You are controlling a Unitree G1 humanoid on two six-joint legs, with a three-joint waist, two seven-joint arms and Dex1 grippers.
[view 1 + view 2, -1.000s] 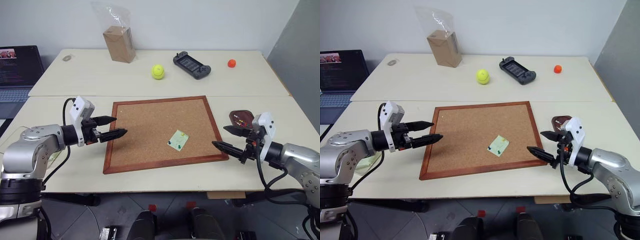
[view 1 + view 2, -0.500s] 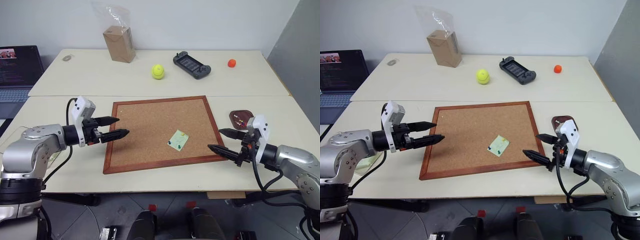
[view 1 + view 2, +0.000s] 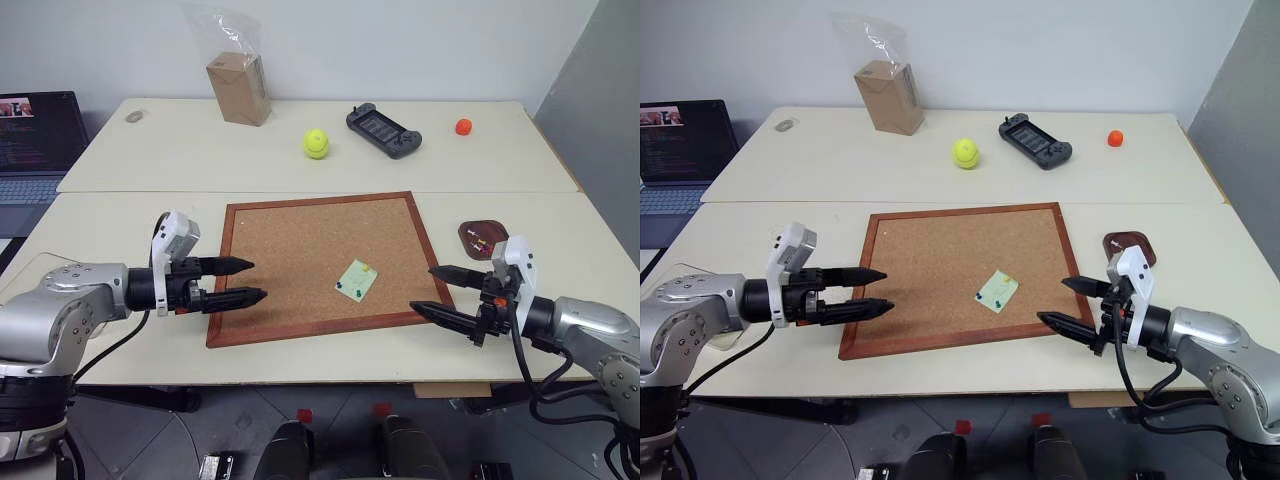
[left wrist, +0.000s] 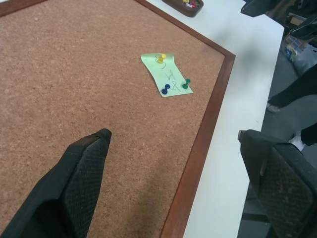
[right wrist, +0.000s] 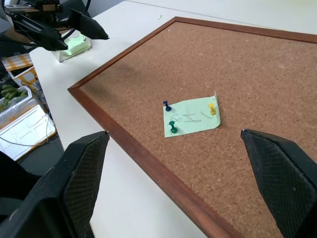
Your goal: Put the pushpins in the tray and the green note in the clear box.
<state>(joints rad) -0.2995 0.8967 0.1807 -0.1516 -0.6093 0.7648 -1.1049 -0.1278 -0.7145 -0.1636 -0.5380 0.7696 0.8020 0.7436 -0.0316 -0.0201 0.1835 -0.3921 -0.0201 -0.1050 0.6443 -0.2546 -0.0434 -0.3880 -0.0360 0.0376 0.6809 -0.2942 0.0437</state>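
The green note (image 3: 356, 279) lies on the cork board (image 3: 290, 250), held by a yellow pushpin (image 5: 212, 107), a blue pushpin (image 5: 167, 105) and a green pushpin (image 5: 173, 127). Right of the board sits the brown tray (image 3: 482, 236) with a few pins in it. The clear box (image 5: 74, 45) stands off the board's left side, behind my left arm, with something pale green inside. My left gripper (image 3: 255, 279) hovers open over the board's left edge, pointing at the note. Open as well, my right gripper (image 3: 421, 289) hangs at the board's near right corner, just in front of the tray.
On the far table stand a cardboard box in a clear bag (image 3: 238, 85), a yellow-green ball (image 3: 316, 143), a black game controller (image 3: 383, 130) and a small orange thing (image 3: 463, 126). A laptop (image 3: 35, 140) sits at the far left.
My left gripper has drawn back toward me and a little to the right. The right gripper has swung slightly in toward the board's corner. Both stay open; the note and pins have not moved.
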